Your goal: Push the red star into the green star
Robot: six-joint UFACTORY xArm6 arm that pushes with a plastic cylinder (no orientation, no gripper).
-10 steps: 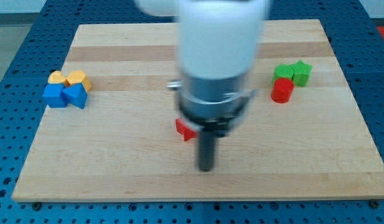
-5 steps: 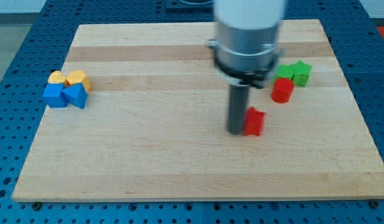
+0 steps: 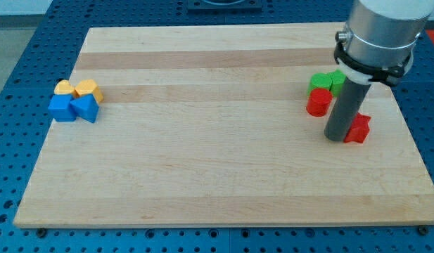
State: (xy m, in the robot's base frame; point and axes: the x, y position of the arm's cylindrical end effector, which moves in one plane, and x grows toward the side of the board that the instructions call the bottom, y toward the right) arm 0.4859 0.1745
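The red star (image 3: 357, 128) lies at the view's right side of the wooden board. My tip (image 3: 335, 138) touches its left side. The green star (image 3: 337, 81) sits above it toward the view's top, partly hidden by my rod. A green round block (image 3: 318, 82) touches the green star's left side, and a red cylinder (image 3: 317, 102) stands just below that, left of my rod.
At the view's left a tight cluster holds two orange blocks (image 3: 77, 88) above a blue cube (image 3: 61, 108) and a blue triangular block (image 3: 85, 108). The board's right edge (image 3: 403, 119) is close to the red star.
My tip has swept from the board's middle to the view's right, carrying the red star with it, past the red cylinder to a spot below the green star.
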